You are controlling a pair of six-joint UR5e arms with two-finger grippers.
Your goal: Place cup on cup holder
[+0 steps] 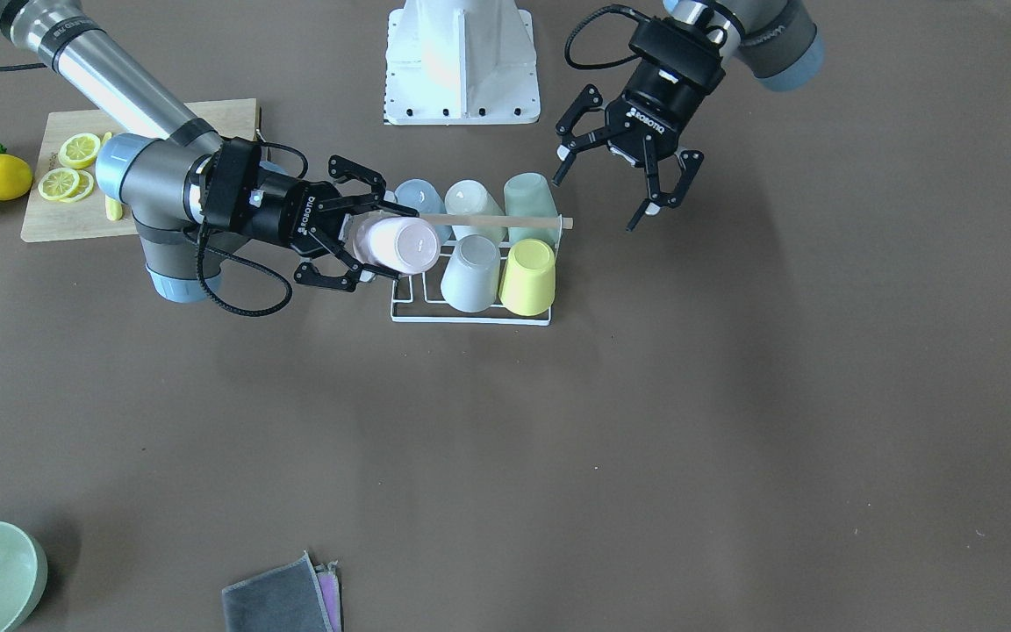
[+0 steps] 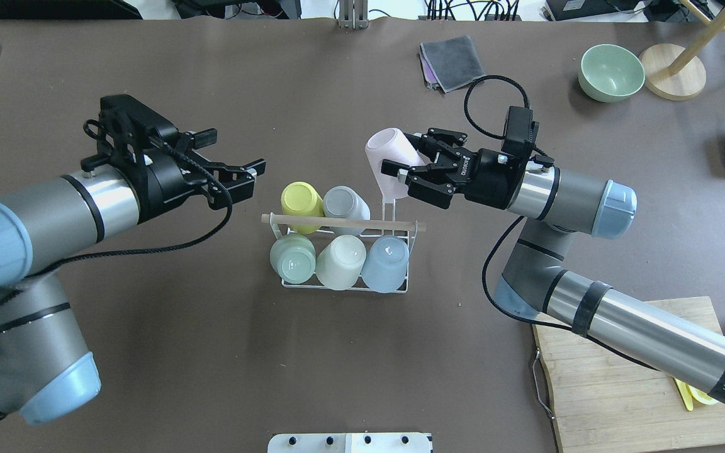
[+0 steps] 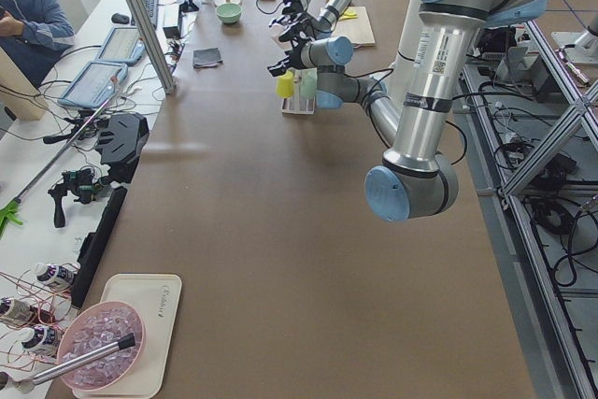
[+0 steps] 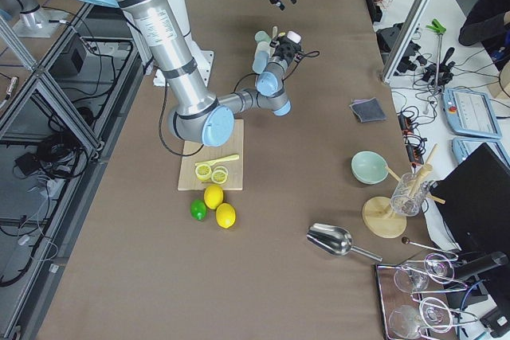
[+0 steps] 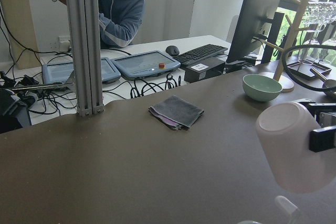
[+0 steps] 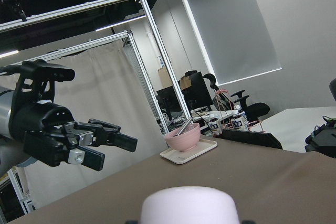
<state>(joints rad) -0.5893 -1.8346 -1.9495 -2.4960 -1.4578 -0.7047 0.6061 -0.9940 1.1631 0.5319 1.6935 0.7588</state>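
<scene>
right end effector (image 2: 403,157) is clamped on the tilted pink cup (image 2: 387,160) above the cup holder's (image 2: 343,289) empty corner, left end effector (image 2: 250,177) hangs open nearby, so a bad angle could miss the prong and bump the grey cup (image 2: 345,202)

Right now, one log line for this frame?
white wire cup holder with wooden rod: five cups on, one corner free | right pincer: shut on pale pink cup, tilted by free corner | left pincer: open, empty
</scene>
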